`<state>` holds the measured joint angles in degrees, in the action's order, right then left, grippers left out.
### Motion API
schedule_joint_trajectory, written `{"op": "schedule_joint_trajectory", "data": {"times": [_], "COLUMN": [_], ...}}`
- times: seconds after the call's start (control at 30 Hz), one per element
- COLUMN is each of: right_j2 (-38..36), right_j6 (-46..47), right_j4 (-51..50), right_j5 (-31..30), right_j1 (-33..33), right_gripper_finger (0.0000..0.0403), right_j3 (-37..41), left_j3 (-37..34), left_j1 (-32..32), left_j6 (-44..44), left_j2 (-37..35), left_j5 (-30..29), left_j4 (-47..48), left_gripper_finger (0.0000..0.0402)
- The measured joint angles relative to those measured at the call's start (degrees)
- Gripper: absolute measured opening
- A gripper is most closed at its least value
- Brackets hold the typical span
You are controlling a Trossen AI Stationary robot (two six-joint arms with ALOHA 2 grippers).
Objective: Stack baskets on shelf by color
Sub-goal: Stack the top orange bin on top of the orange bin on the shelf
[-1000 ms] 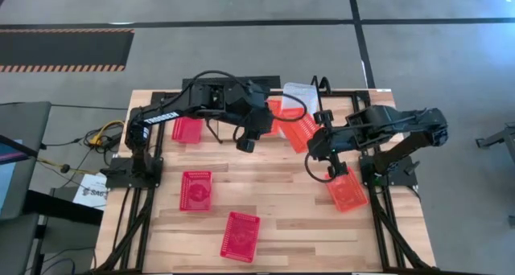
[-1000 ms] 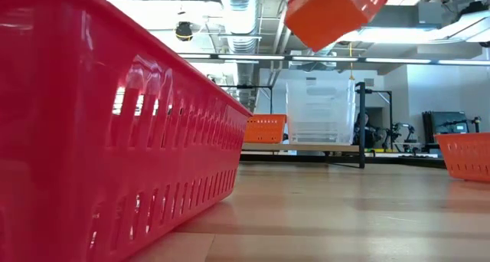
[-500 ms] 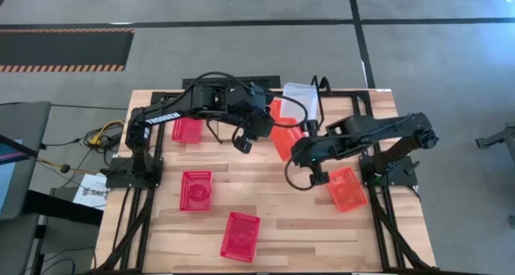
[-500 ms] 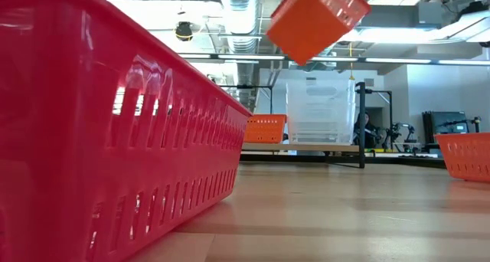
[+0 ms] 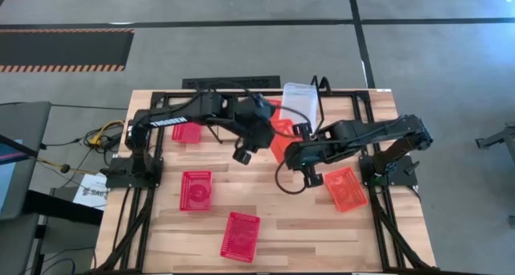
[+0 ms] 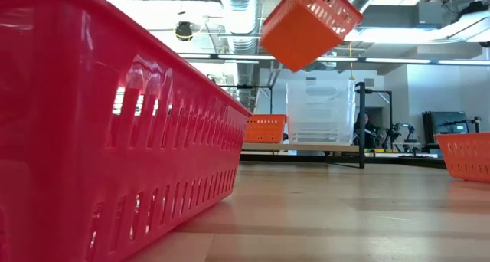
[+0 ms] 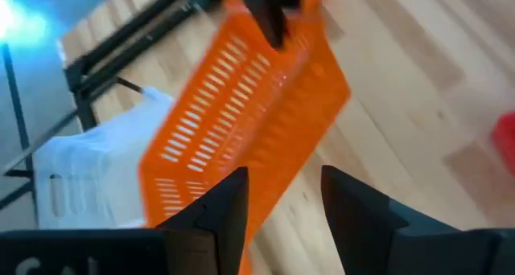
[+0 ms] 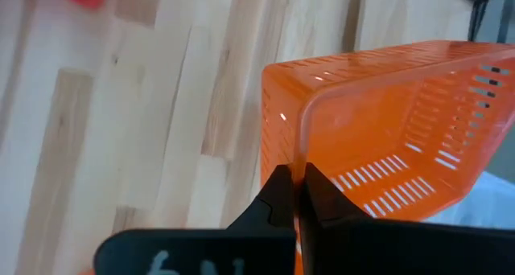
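right tool (image 8: 296, 196) clenched on orange basket (image 8: 386, 122) rim, aloft | left tool (image 7: 282, 196) released, nearby | clear basket (image 7: 88, 170) beyond

Right hand (image 5: 299, 143): you hold an orange basket (image 5: 283, 138) above mid-table.
Left hand (image 5: 242, 152): just beside that basket.
Red baskets: you see three on the table (image 5: 282, 219).

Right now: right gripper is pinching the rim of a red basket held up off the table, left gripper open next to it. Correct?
One thing is off: the basket in the right gripper is orange, not red, as the right wrist view shows. The rest holds: it is pinched by the rim, up off the table, and the left gripper is open next to it.
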<state>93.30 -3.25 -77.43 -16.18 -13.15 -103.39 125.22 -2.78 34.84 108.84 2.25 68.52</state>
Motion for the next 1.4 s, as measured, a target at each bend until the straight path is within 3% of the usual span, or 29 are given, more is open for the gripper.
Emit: {"op": "schedule_joint_trajectory", "data": {"times": [0.2,0.47,0.8,0.97,1.27,1.4], "right_j2": [-0.9,-1.2,-1.2,-1.2,-1.2,-1.2], "right_j6": [1.2,1.8,1.5,1.3,1.3,1.7], "right_j4": [0.5,-0.2,0.0,1.7,2.1,3.1], "right_j5": [1.8,2.3,2.8,2.9,2.9,3.0], "right_j1": [-0.4,-0.3,-0.2,-0.5,-1.9,-2.2], "right_gripper_finger": [0.0001,0.0001,0.0001,0.0001,0.0001,0.0001], "right_j3": [0.0,0.0,0.0,0.0,0.0,0.0], "left_j3": [-5.1,-2.8,-2.5,-4.1,-5.5,-5.5], "left_j1": [1.6,4.0,4.8,3.4,2.1,2.1], "left_j6": [5.6,9.0,9.0,8.8,8.6,7.8], "left_j2": [0.1,0.1,0.1,0.0,0.0,0.0], "left_j5": [-5.0,-10.6,-10.1,-5.3,-4.9,-2.1], "left_j4": [-3.6,-6.4,-6.4,-6.5,-6.5,-6.2], "left_gripper_finger": [0.0165,0.0175,0.0175,0.0175,0.0174,0.0168]}}
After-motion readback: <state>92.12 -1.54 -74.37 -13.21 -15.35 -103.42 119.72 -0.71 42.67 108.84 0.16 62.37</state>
